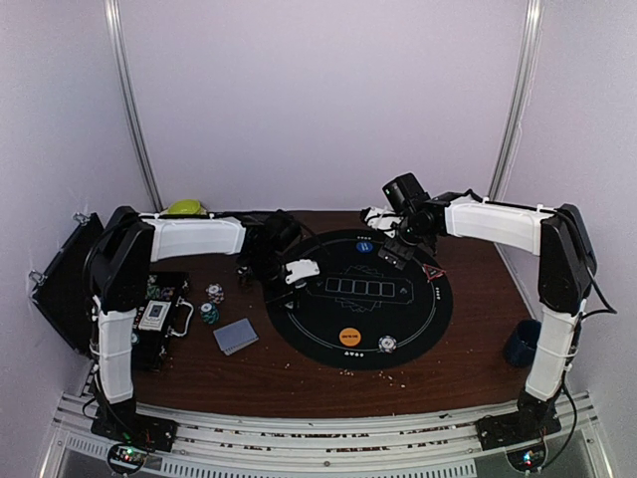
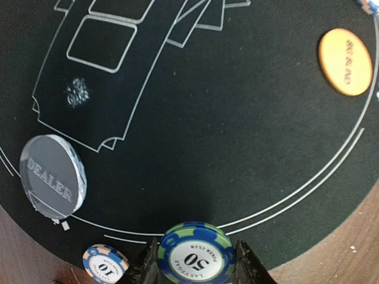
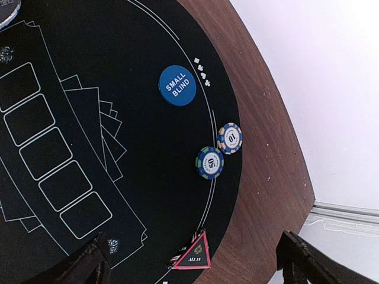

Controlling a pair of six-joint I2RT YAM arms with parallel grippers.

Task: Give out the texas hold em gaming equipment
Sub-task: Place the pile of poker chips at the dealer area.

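"LAS VEGAS POKER CLUB" and "50" are read on the blue-and-green striped round poker chip (image 2: pixel 196 253). It is gripped by its rim between the closed fingers of the left end effector (image 2: pixel 196 271), at the edge of the black round felt mat (image 2: pixel 237 130). Just left of that end effector sits a white, orange and blue striped chip marked "10" (image 2: pixel 105 266). Further ahead on the left lies a clear round acrylic disc engraved "DEALER" (image 2: pixel 52 176). Far ahead on the right an orange round disc (image 2: pixel 345 61) is seen; its blurred lettering is possibly "BIG BLIND".

The right end effector (image 3: pixel 192 239) is spread wide and nothing is held. Between its fingers a red-edged triangular marker printed "ALL IN" (image 3: pixel 192 255) is found. Ahead of it lie a second "50" chip (image 3: pixel 210 163) and a second "10" chip (image 3: pixel 230 138) side by side. Beyond them is a blue round disc printed "SMALL BLIND" (image 3: pixel 177 85). The brown wooden surface (image 3: pixel 260 177) is seen to its right.
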